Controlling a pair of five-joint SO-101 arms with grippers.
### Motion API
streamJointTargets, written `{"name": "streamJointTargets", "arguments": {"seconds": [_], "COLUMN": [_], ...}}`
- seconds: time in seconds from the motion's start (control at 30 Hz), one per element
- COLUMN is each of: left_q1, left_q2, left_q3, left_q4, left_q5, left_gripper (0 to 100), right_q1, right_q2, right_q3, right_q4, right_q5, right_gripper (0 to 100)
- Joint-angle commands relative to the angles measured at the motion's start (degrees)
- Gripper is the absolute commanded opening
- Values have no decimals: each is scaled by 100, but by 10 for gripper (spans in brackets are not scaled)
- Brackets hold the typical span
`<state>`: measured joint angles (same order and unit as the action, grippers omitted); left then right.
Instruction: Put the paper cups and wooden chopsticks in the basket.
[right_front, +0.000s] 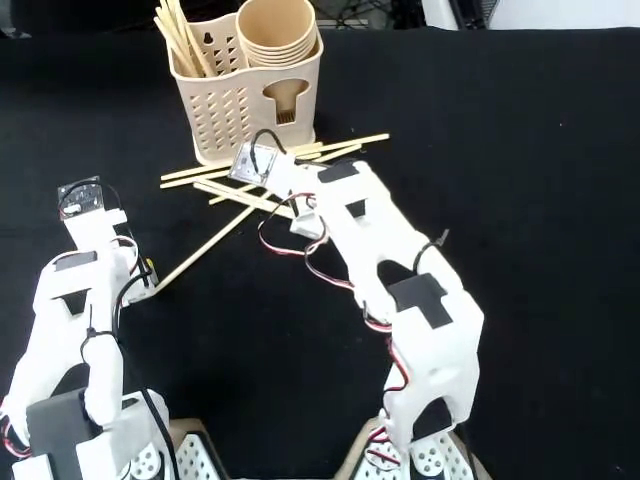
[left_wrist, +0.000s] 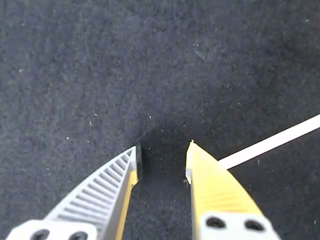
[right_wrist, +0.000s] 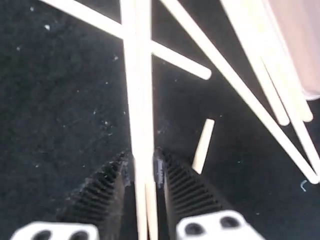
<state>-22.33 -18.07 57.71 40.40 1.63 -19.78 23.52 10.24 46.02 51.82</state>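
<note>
A cream basket (right_front: 240, 105) stands at the back of the black table. Stacked paper cups (right_front: 277, 35) fill one of its compartments, and several wooden chopsticks (right_front: 180, 35) stand in the other. More loose chopsticks (right_front: 200, 178) lie crossed in front of it. My right gripper (right_wrist: 142, 157) is shut on a pair of chopsticks (right_wrist: 139, 100) in that pile, right beside the basket wall (right_wrist: 300, 40). My left gripper (left_wrist: 164, 150) is open and low over bare cloth. A single long chopstick (left_wrist: 270, 145) lies just beside its yellow finger (left_wrist: 210, 185).
The long chopstick (right_front: 205, 245) runs diagonally from the pile toward the left arm (right_front: 85, 260). The right arm (right_front: 380, 250) stretches across the table's middle to the basket. Open black cloth lies to the right and far left.
</note>
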Motion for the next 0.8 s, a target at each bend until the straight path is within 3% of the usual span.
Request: {"name": "streamJointTargets", "arguments": {"seconds": [0.0,0.23,0.53,0.77], "left_q1": [75,75,75,75], "left_q2": [-26,-26,-26,-26], "left_q3": [-48,-57,-57,-57], "left_q4": [-70,-88,-88,-97], "left_q5": [44,35,35,35], "left_gripper": [173,173,172,172], "right_q1": [88,70,360,519], "right_q2": [-523,-1780,-3574,-5244], "right_q3": [-145,681,3134,3820], "right_q4": [53,369,-114,-1433], "right_q5": [-44,-35,-44,-1758], "right_gripper": [11,11,11,11]}}
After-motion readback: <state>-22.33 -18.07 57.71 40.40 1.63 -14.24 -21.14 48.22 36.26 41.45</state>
